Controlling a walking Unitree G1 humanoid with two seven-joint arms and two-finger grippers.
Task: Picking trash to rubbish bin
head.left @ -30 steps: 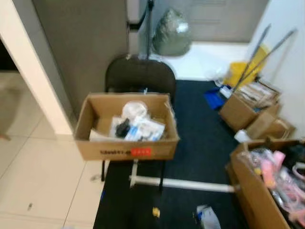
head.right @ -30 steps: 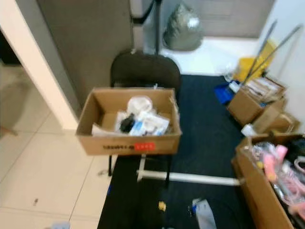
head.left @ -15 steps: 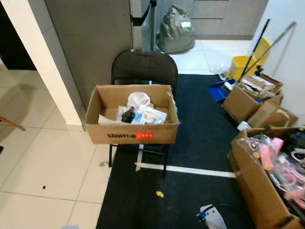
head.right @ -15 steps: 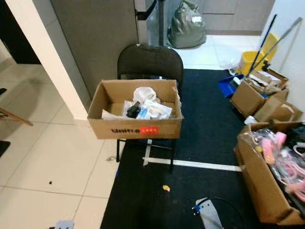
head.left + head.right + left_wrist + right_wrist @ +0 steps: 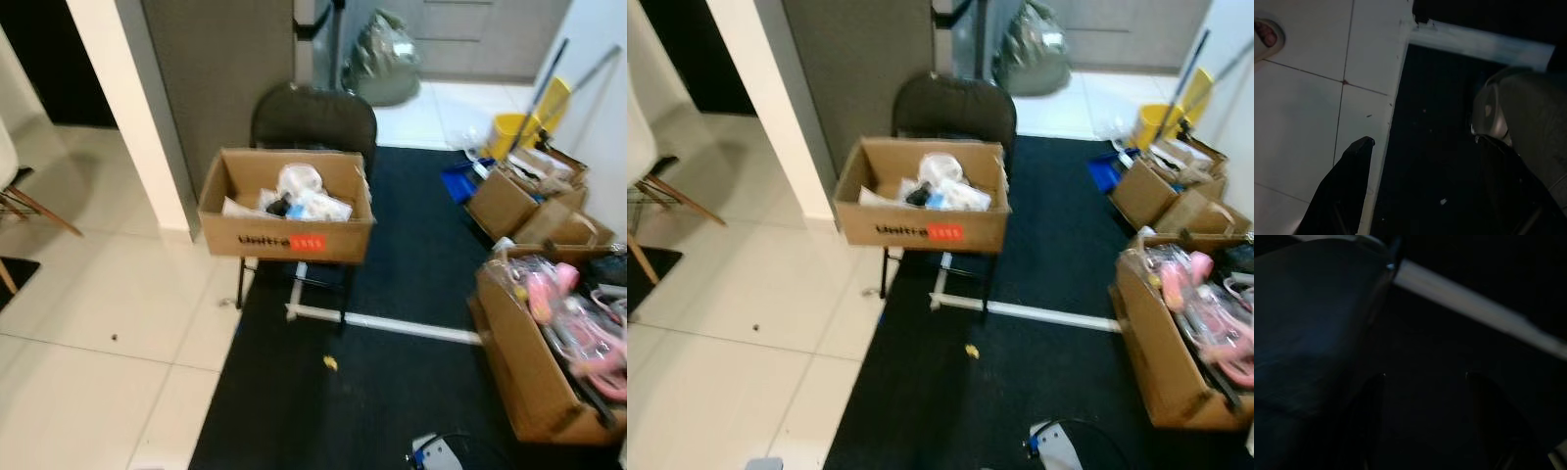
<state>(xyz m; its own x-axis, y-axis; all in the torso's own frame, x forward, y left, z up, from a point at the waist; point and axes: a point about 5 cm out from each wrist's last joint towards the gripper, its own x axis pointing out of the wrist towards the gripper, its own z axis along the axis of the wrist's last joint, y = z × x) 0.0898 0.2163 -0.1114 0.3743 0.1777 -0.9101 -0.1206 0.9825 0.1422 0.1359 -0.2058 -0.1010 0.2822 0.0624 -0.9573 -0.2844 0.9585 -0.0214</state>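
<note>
Open brown cardboard box [image 5: 286,235] printed "Unitree", holding white wrappers and dark scraps [image 5: 304,201], sits on seat of black folding chair [image 5: 313,115], centre far. Small yellow scrap of trash [image 5: 330,363] lies on dark carpet [image 5: 392,392], nearer than chair, on near side of white tape line [image 5: 392,325]. Second cardboard box with pink items [image 5: 549,333] at right. Left gripper [image 5: 1420,147] hangs over tile-carpet edge, fingers spread, empty. Right gripper [image 5: 1425,377] in deep shade above carpet, fingers apart, holding nothing.

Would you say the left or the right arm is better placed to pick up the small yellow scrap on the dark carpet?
Roughly even, perhaps left: the yellow scrap lies nearly centred ahead, and the left gripper hangs open at the carpet's edge.
</note>
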